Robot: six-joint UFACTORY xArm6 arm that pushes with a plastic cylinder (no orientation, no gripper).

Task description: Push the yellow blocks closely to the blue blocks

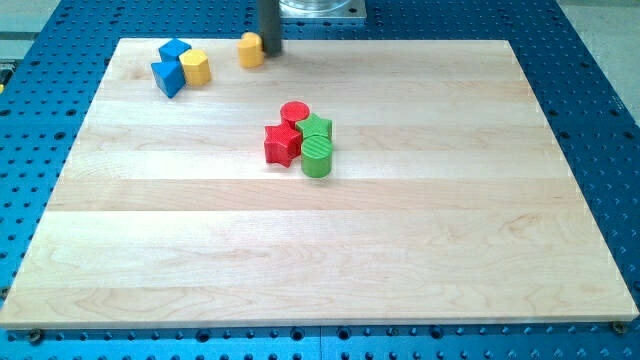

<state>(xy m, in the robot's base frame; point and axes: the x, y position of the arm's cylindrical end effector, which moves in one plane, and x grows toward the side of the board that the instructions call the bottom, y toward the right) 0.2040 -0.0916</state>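
A: Where is my tip (269, 55) found?

B: It is set at the view's top edge of the wooden board (320, 250), touching the right side of a yellow block (250, 49), or very nearly so. No jaws are fitted; the arm ends in a plain dark rod, and nothing is held by it.

A: And the other blocks of the task?

B: A second yellow block (196, 67) is seen further to the tip's left and slightly lower in the view, pressed against two blue blocks. One blue block (174, 50) lies above, the other blue block (167, 77) below it. The first yellow block is kept apart from that group by a short stretch of bare wood.

A: What else lies around?

B: Below the tip, well apart and slightly to its right, a cluster is packed together: a red cylinder (294, 113), a red star (282, 143), a green star (317, 126) and a green cylinder (317, 158). Only the second yellow block is placed between the tip's yellow block and the blue ones.

A: The surroundings?

B: The board is laid on a blue perforated table (590, 80), and a metal base (320, 10) is seen just behind the rod.
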